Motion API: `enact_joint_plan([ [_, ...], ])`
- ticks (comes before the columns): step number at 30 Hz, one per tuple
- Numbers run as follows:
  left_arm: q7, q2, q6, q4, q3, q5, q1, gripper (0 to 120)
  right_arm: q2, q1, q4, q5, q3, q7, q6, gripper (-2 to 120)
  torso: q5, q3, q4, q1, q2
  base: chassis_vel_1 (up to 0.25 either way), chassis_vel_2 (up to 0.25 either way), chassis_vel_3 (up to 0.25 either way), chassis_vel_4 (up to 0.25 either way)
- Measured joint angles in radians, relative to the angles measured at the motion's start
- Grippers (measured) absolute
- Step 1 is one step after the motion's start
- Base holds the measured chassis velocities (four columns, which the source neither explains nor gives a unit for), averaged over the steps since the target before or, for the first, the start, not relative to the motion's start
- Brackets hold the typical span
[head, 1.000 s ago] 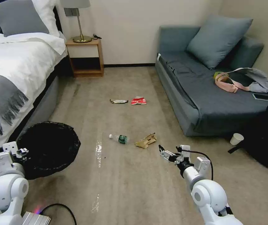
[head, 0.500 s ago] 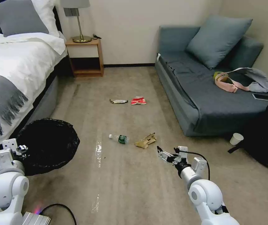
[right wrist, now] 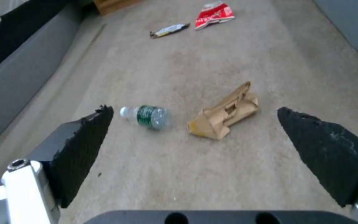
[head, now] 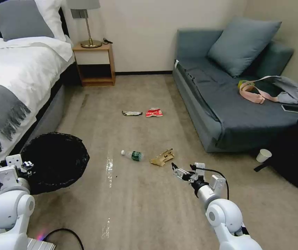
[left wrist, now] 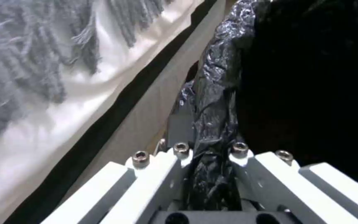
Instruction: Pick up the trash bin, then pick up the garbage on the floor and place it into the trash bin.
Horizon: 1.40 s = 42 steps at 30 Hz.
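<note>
Left gripper (head: 26,164) holds the trash bin (head: 56,161); right gripper (head: 175,171) hovers wide open near the litter.

You see the left jaws clamped on the bin's black bag rim (left wrist: 212,130), with the bin at 8 o'clock in the head view, beside the bed (head: 13,80). Your right gripper's jaws are spread wide and hold nothing, low over the carpet (head: 142,205). The tan paper scrap (head: 162,157) sits at its 12 o'clock, just beyond the fingertips, with the clear bottle (head: 132,154) beside the scrap. The red-white packet (head: 154,112) and dark wrapper (head: 132,113) lie farther off at 12 o'clock, side by side.
</note>
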Motion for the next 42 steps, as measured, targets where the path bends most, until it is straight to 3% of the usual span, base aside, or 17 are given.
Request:
enact_joint_plan([
  [27,0.001,0.018,-0.006,0.036,0.034,-0.002,-0.057,2,0.019,0.015,-0.035,-0.019,-0.040,-0.018,0.012,100,0.0000,0.000,0.0000,0.000,0.000,-0.092,0.095,0.093,-0.096],
  [42,0.002,-0.002,-0.022,0.027,0.016,0.010,-0.032,2,0.017,0.017,-0.041,-0.024,-0.060,-0.023,0.020,100,0.0001,0.000,0.0000,0.000,0.000,-0.117,0.118,0.120,-0.115],
])
